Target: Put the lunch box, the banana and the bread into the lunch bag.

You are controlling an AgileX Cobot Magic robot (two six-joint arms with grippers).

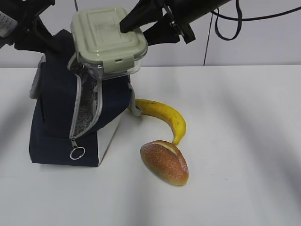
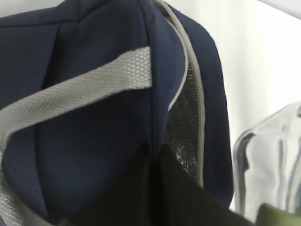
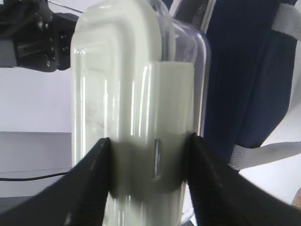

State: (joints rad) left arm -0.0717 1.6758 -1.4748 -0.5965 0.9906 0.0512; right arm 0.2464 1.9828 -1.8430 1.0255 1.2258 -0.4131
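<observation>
The right gripper (image 3: 150,174) clamps the lunch box (image 1: 109,40) across its thickness, one dark finger (image 3: 91,179) flat against the sage-green lid and the other against the clear base, with a lid clip lying between them. In the exterior view the box hangs tilted, lid facing up and toward the camera, at the end of the right arm, which reaches in from the upper right. Directly beneath the gripper's load stands the lunch bag (image 1: 56,122), its grey zipper undone so that the silver lining shows in the gap; the lower corner of the box sits just at the top of that opening, though whether it touches the fabric cannot be told. The ring pull (image 1: 77,153) hangs low on the bag's front, well below the gripper.

The left gripper (image 2: 153,188) is closed on the bag's navy fabric near the top edge, its two dark fingers pressed together around a fold beside the zipper. A grey webbing handle (image 2: 84,89) crosses just above and to the left of these fingers, and the clear base of the box shows at their right.

The banana (image 1: 164,117) lies on the white table (image 1: 244,155) below and to the right of the held box, one end just beside the bag's white lower panel. The bread (image 1: 164,162) rests nearer the camera, just beside the banana's other tip.
</observation>
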